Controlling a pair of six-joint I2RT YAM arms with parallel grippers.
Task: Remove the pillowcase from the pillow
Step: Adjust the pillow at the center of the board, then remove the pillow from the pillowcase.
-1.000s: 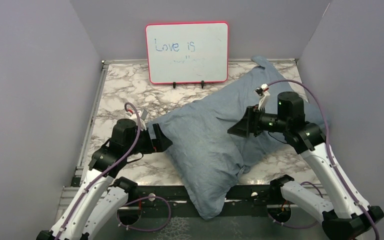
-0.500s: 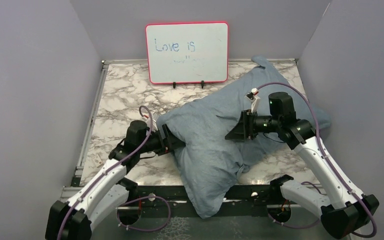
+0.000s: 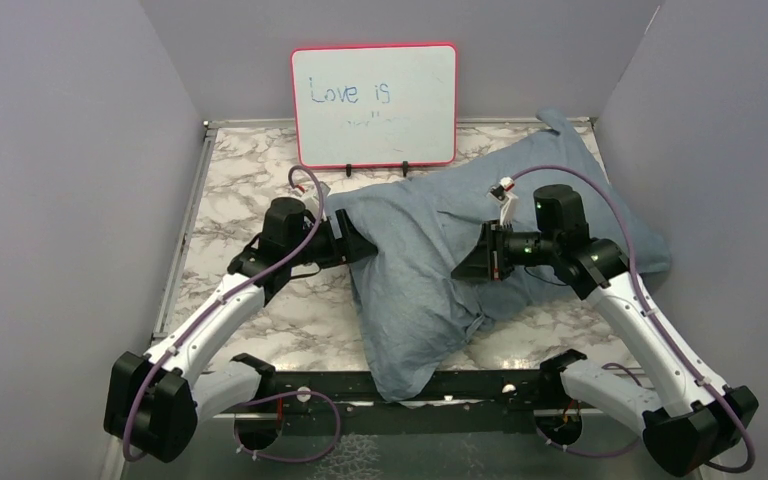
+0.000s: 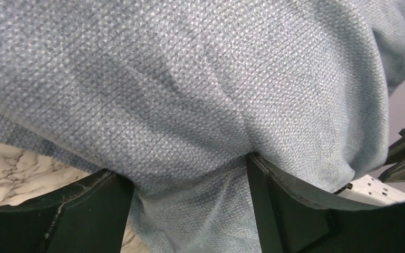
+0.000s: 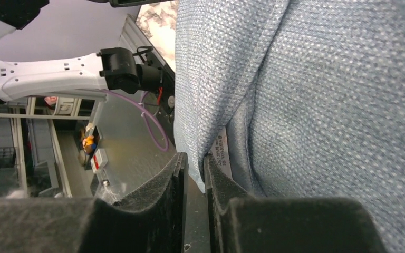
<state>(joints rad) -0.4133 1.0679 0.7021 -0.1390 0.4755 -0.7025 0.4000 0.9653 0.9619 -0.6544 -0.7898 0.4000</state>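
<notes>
The dusty blue-grey pillowcase [image 3: 415, 300] lies plump and diagonal on the marble table [image 3: 250, 190], from the back right corner to the front rail. The pillow is hidden inside it. My left gripper [image 3: 358, 247] is pressed into the case's left edge. In the left wrist view its fingers stand wide, and a thick bulge of covered pillow [image 4: 200, 95] is wedged between them, touching both. My right gripper [image 3: 465, 268] sits on the middle of the case. Its jaws [image 5: 195, 161] are nearly together and pinch a thin hem of the cloth [image 5: 321, 105] beside a white label [image 5: 222, 153].
A red-framed whiteboard [image 3: 374, 105] reading "Love is" stands at the back centre. Purple-grey walls close in on the left, right and back. The black front rail [image 3: 505, 385] with both arm bases runs along the near edge. Bare marble shows left of the pillowcase.
My left arm reached forward and right into the pillow's edge, its jaws narrowing on the bulge. The right jaws closed on the hem. The covered pillow slid toward the back right.
</notes>
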